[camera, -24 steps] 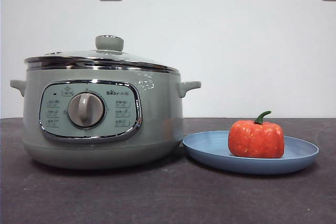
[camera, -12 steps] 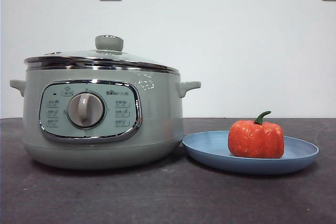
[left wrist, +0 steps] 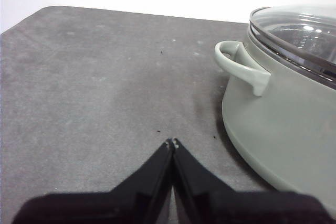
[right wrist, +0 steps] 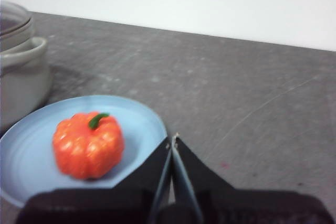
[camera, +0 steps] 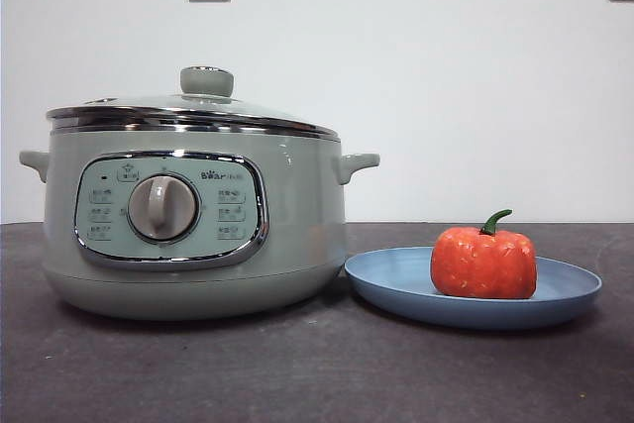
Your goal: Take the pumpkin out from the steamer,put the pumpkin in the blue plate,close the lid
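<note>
The pumpkin [camera: 483, 263] sits on the blue plate [camera: 396, 279], just beside the steamer [camera: 297, 225], whose lid [camera: 188, 106] is seated on it. Judging by this, no move remains. The left claw [left wrist: 172, 142] hangs clenched beside the steamer; the right claw [right wrist: 172, 139], clenched and empty, is nearer the pumpkin.

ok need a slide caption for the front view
Pumpkin resting on the blue plate beside the steamer, its lid closed.
</note>
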`<state>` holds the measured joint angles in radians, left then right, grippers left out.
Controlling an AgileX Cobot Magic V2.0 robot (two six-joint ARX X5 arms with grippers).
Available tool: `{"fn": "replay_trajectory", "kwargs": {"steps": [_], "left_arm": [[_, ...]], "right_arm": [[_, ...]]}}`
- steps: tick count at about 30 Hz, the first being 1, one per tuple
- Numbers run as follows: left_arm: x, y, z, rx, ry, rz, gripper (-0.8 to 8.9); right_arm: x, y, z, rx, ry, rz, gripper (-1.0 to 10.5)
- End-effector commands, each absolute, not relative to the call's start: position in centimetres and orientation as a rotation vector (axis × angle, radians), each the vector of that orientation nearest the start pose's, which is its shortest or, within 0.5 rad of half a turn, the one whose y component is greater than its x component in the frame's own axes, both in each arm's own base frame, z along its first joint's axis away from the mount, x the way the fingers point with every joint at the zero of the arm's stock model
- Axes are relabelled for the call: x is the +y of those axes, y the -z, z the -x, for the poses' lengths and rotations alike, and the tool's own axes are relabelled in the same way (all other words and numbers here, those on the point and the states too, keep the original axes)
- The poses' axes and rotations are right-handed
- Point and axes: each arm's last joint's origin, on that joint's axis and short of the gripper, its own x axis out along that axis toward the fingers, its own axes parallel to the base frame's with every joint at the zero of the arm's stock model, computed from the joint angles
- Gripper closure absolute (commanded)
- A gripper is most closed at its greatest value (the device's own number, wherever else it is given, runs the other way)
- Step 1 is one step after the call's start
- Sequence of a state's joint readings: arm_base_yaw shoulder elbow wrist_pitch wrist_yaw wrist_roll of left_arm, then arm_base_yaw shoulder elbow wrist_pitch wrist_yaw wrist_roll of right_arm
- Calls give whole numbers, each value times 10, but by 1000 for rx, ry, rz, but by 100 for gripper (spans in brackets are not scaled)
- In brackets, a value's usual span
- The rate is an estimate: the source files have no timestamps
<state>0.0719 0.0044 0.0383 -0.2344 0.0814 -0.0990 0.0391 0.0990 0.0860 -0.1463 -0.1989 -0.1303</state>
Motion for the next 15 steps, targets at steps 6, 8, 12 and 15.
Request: {"fn": "replay_trajectory", "kwargs": {"steps": [6, 8, 12, 15], "left_arm": [[5, -149, -94, 212, -2, 121, 817], [5, -149, -94, 212, -2, 121, 817], [5, -149, -94, 212, -2, 121, 817], [5, -149, -94, 212, -2, 121, 817]], "right_arm": [[10, -149, -96, 163, -249, 27, 946], [10, -150, -95, 154, -246, 36, 946], [9, -150, -95, 151, -223, 65, 946], [9, -150, -95, 151, -222, 65, 946]]}}
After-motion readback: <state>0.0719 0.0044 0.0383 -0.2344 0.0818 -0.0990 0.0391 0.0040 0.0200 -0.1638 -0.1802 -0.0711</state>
